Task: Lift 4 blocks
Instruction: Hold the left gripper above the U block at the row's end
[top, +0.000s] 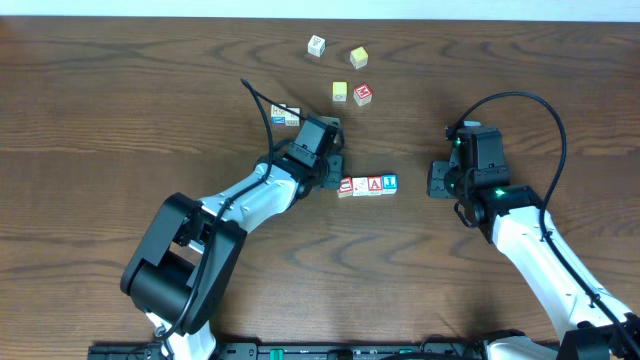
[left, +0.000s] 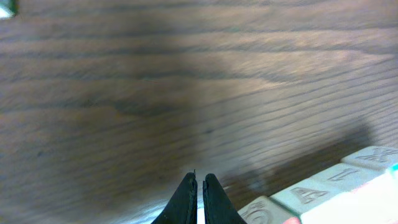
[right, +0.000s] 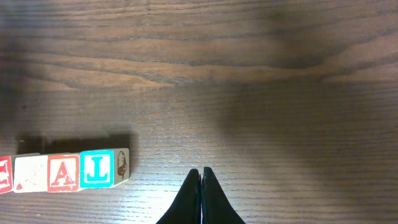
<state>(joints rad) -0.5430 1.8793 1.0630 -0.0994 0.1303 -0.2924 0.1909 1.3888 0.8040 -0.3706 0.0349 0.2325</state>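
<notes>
Nothing lifted yet.
Your four blocks (top: 367, 185) sit in a row on the tabletop (top: 120, 100); left tool (left: 199, 185) and right tool (right: 201, 177) flank them, fingers pressed together, empty.

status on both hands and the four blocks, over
Left hand shut, beside the blocks. Right hand shut, empty, off to the side. Blocks in a line on table, not lifted. Nothing in the way.
</notes>
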